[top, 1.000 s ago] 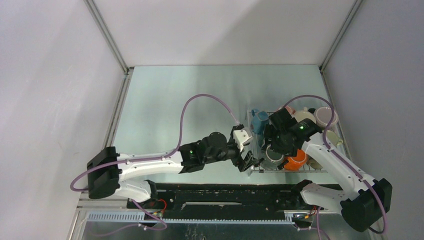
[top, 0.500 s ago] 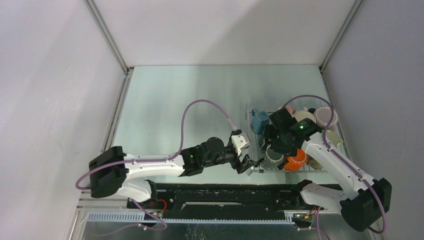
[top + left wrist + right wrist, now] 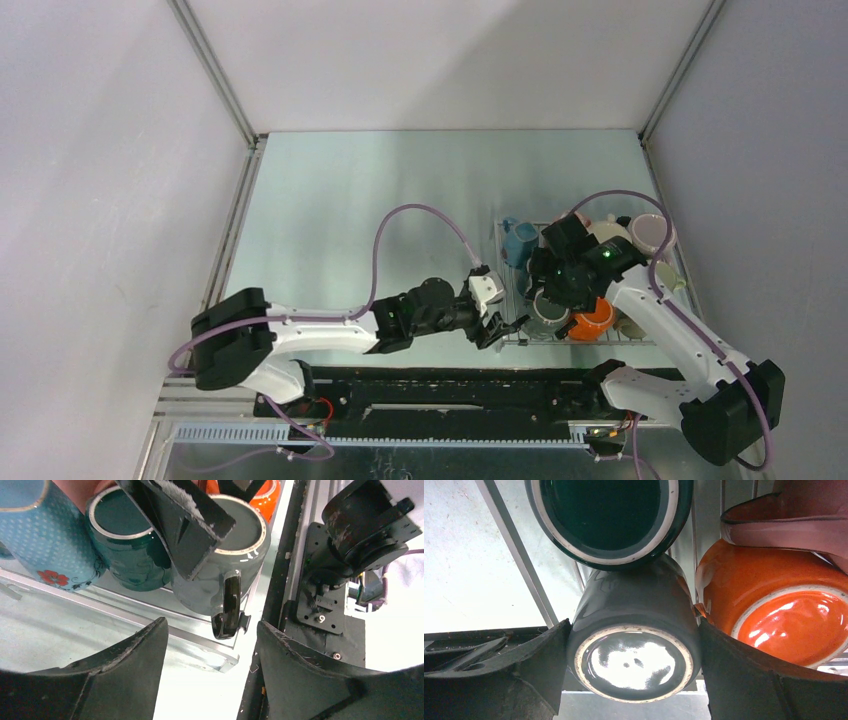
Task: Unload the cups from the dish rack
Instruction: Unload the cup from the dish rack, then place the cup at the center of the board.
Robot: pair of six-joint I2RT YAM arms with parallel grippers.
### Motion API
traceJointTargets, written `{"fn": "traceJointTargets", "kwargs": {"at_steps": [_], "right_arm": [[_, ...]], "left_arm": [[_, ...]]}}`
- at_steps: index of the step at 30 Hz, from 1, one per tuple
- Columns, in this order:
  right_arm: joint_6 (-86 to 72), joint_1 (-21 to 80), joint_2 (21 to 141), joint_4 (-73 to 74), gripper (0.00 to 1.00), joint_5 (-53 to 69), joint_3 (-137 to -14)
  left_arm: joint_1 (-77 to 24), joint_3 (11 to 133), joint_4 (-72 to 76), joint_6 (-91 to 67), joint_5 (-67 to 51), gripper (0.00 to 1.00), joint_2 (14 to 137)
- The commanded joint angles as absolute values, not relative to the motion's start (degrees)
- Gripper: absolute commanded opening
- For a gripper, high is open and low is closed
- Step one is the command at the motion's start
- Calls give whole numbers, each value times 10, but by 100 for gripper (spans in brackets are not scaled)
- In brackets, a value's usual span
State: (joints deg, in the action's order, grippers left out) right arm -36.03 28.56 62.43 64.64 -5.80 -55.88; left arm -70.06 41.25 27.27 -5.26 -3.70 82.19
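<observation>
Two arms on one grey mug (image 3: 634, 665), sitting in the near-left corner of the dish rack (image 3: 513, 545) beside the dark teal mug (image 3: 609, 510) and orange mug (image 3: 774, 595). Right gripper (image 3: 634, 630) jaws wide, pressed against its sides from above. Left gripper (image 3: 211, 627) jaws open either side of its handle (image 3: 229, 597), not touching it.

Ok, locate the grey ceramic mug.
Top view: the grey ceramic mug sits in the wire dish rack's near left corner, dark teal mug behind it, orange mug on its right.
</observation>
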Motion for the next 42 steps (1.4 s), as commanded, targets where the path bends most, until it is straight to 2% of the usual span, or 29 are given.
{"fn": "traceJointTargets", "kwargs": {"at_steps": [1, 16, 32, 42], "right_arm": [[-344, 278, 608, 664, 49, -55, -592], [-343, 277, 612, 670, 48, -52, -602], [-343, 277, 617, 667, 47, -42, -605], [-341, 277, 618, 671, 47, -43, -613]], "left_arm": [[-710, 430, 296, -26, -41, 71, 842], [-743, 481, 298, 21, 36, 65, 890], [-750, 528, 294, 37, 36, 55, 944], [-751, 548, 279, 39, 42, 39, 962]]}}
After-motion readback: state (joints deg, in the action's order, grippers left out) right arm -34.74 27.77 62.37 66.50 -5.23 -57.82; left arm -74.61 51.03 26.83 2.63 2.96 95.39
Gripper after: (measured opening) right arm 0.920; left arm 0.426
